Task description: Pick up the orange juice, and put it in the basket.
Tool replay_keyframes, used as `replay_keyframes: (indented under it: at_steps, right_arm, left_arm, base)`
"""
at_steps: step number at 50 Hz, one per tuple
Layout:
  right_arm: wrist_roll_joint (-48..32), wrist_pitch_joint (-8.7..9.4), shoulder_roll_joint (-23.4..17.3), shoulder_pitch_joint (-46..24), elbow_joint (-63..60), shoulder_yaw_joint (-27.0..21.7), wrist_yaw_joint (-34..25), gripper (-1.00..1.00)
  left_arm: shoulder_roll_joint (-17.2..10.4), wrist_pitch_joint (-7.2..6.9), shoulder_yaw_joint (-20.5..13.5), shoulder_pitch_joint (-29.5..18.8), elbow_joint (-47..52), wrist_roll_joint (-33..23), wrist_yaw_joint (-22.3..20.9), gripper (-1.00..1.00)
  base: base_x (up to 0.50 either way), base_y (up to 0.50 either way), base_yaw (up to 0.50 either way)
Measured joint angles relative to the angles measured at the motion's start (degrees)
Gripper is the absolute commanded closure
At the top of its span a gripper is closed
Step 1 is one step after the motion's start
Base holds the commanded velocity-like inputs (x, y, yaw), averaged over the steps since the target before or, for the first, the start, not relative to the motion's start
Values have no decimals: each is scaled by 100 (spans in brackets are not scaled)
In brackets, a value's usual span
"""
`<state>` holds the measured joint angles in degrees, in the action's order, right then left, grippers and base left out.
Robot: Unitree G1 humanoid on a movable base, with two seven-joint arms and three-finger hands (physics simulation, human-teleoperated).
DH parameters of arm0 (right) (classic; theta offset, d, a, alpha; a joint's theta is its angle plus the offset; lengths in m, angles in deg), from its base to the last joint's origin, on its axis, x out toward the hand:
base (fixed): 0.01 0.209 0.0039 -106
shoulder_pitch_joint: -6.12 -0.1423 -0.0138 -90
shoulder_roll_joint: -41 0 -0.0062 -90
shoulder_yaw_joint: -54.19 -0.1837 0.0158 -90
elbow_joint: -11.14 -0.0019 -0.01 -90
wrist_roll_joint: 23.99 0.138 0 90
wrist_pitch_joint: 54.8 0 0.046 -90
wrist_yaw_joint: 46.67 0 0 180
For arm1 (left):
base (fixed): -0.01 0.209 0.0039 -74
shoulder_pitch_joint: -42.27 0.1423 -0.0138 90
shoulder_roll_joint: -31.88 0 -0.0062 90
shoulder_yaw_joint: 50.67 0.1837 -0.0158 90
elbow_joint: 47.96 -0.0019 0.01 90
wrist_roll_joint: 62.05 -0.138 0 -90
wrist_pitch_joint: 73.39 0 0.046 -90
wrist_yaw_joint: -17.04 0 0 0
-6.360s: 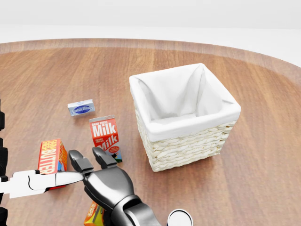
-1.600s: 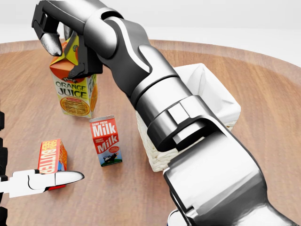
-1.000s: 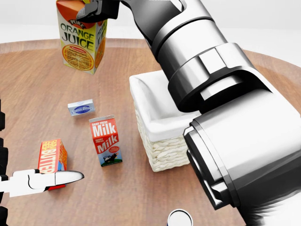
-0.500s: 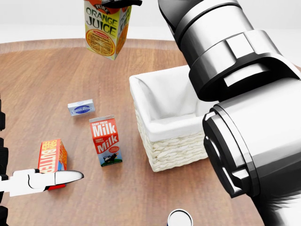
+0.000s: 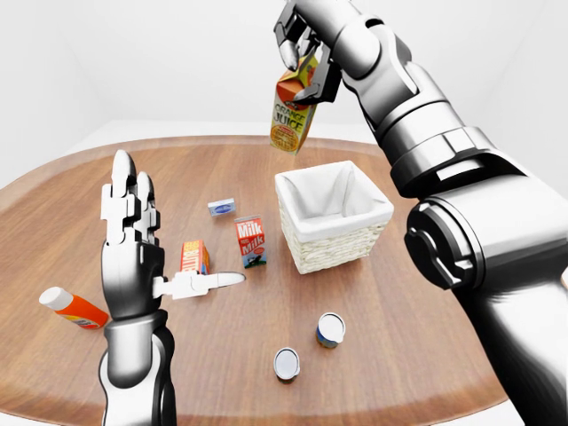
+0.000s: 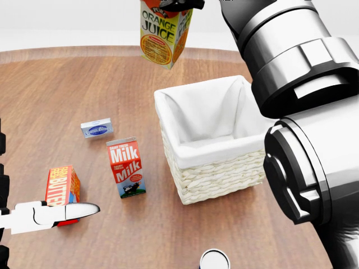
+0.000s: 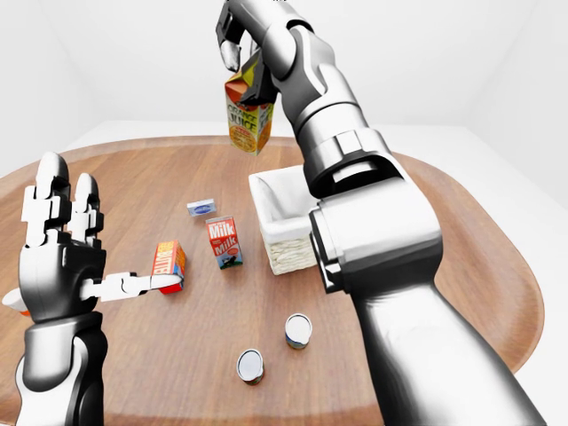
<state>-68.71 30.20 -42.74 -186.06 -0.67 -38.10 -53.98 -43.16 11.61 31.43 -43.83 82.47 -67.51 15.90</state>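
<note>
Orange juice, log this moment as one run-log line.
phase: carry | right hand: shut on juice, held above table | basket: not yet holding juice | left hand: open, raised

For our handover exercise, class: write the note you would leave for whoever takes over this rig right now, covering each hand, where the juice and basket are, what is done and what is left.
Right hand: shut on the top of the orange juice, held high in the air.
Left hand: open, raised, holding nothing.
Orange juice: off the table, hanging tilted, up and left of the basket in the head view, not yet over its opening.
Basket: upright on the table, white lining, nothing visible inside.
Done: carton picked up and lifted.
Left: carry it over the opening, lower it in, let go.
</note>
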Motion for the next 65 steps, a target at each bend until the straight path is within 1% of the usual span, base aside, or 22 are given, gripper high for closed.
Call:
replay_keyframes:
  at_steps: [10, 25, 42, 65]
  right_arm:
    - [-178, 13, -141, 113, 24, -47, 26, 100]
    - [-374, 131, -275, 342, 52, -115, 106, 100]
    - [-487, 248, -378, 632, 79, -186, 390, 100]
    - [-629, 305, -403, 968, 108, -248, 785, 100]
  left_arm:
    - [-5, 0, -4, -9, -13, 6, 1, -100]
    - [-7, 0, -6, -14, -19, 10, 2, -100]
    - [-8, 0, -6, -15, -20, 11, 3, -100]
    - [-11, 0, -22, -19, -63, 25, 8, -100]
  base:
    - [0, 0, 0]
    - [0, 0, 0]
    - [0, 0, 0]
    - [0, 0, 0]
